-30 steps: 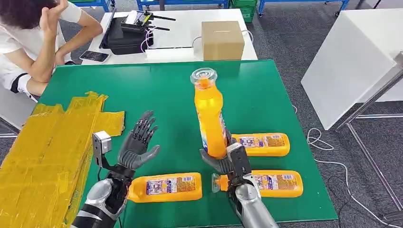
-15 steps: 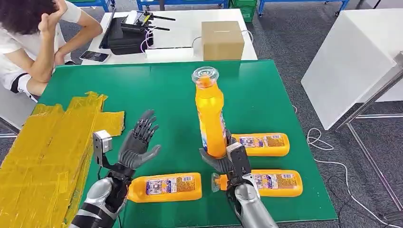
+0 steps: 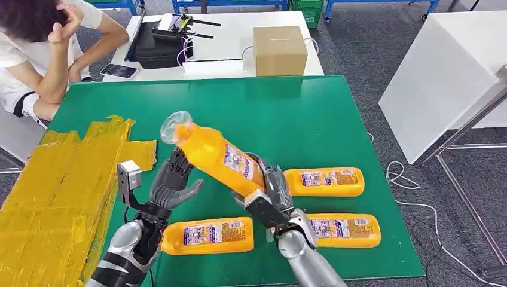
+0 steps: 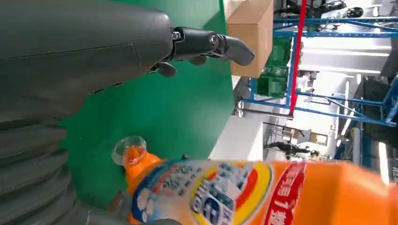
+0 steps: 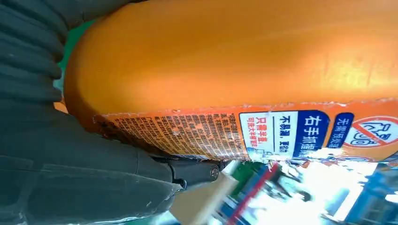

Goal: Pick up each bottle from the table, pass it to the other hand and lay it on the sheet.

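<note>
Your right hand (image 3: 269, 200) has just tipped the orange bottle (image 3: 218, 156) from upright to slanting left, its clear cap now just above your left hand (image 3: 173, 185). The right hand grasps the bottle's base; the left waits open-fingered, touching nothing. You are lined up for the handover, it seems. Three other bottles lie on the green table (image 3: 335, 119); the yellow sheet (image 3: 54, 191) sits far left.

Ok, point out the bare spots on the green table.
Free: the far green table behind the held bottle, up to the cardboard box. Crowded: the near edge, with three lying bottles and both hands.
</note>
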